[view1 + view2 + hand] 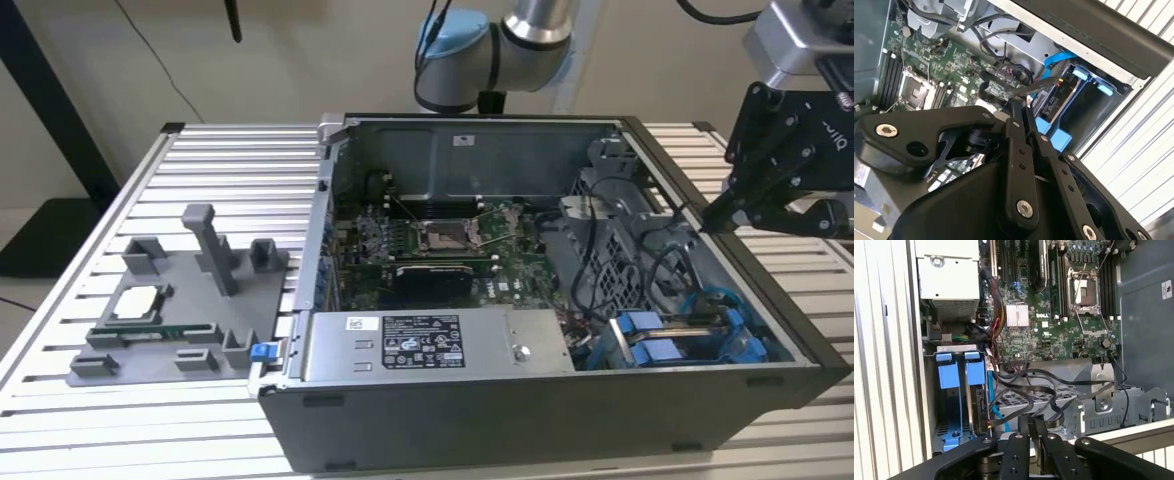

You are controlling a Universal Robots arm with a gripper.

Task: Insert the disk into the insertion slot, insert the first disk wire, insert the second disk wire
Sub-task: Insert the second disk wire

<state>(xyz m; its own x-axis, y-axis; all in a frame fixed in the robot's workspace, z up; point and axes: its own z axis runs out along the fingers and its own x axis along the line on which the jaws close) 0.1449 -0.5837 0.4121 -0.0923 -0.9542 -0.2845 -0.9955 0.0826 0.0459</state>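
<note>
Well, looks roughly one step in. Can see the flat silver-grey disk in its bright blue plastic frame standing on edge inside the grey drive slot with blue tabs, in a corner of the open dark grey computer case on the slatted metal bench. So counts that step as likely done. Can also see a thin blue wire running down to the disk's end; cannot tell whether plugged in all the way. Finds the black robot hand over the case's side wall at the exterior view's right, near the slot. Shows, in both wrist views, fingers pressed together and pinching a flat black wire bending toward the disk. Seems not plugged in yet. Leaves at least one wire step to do.
</note>
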